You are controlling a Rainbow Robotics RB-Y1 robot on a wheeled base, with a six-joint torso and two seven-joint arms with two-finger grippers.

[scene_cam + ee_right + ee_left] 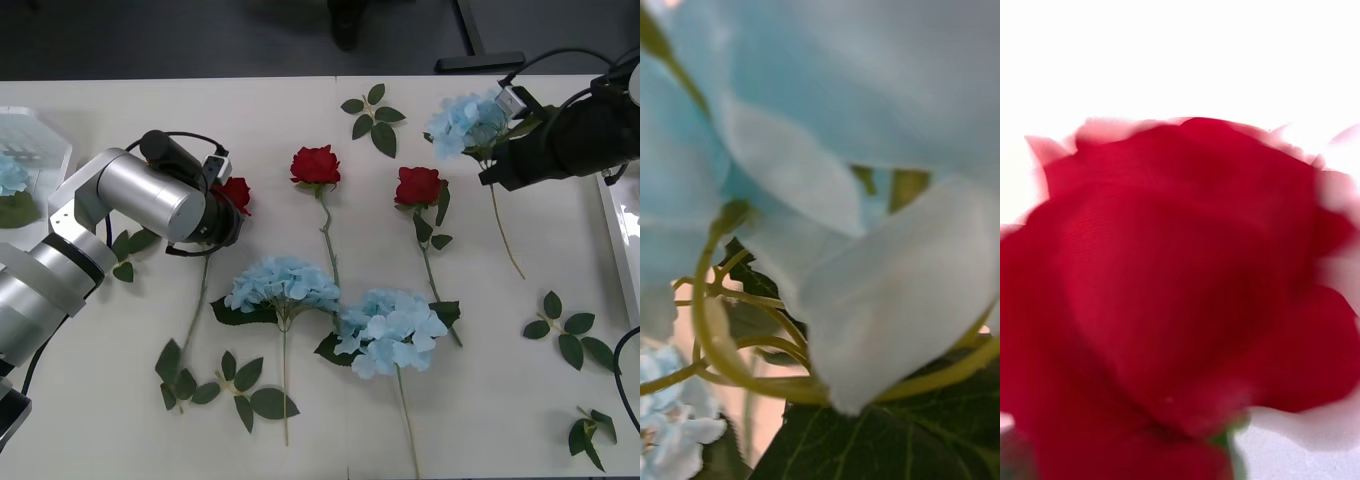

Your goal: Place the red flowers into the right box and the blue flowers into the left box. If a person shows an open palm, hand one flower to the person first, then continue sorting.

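Note:
My left gripper (226, 206) is down at the bloom of the leftmost red flower (237, 191), whose petals (1180, 300) press close to the left wrist camera. Two more red flowers (315, 164) (418, 186) lie mid-table. My right gripper (491, 166) is at the far-right blue flower (467, 122), just below its head, and its pale petals (865, 112) and green stalks crowd the right wrist view. Two blue flowers (283, 283) (391, 326) lie at the front centre. The left box (42, 132) at the far left holds one blue flower (10, 175). The right box (615, 225) shows at the right edge.
Loose green leaf sprigs lie at the back centre (373, 116), front left (215, 385), front right (566, 335) and near the right corner (590, 430). Stems of the lying flowers run toward the table's front edge.

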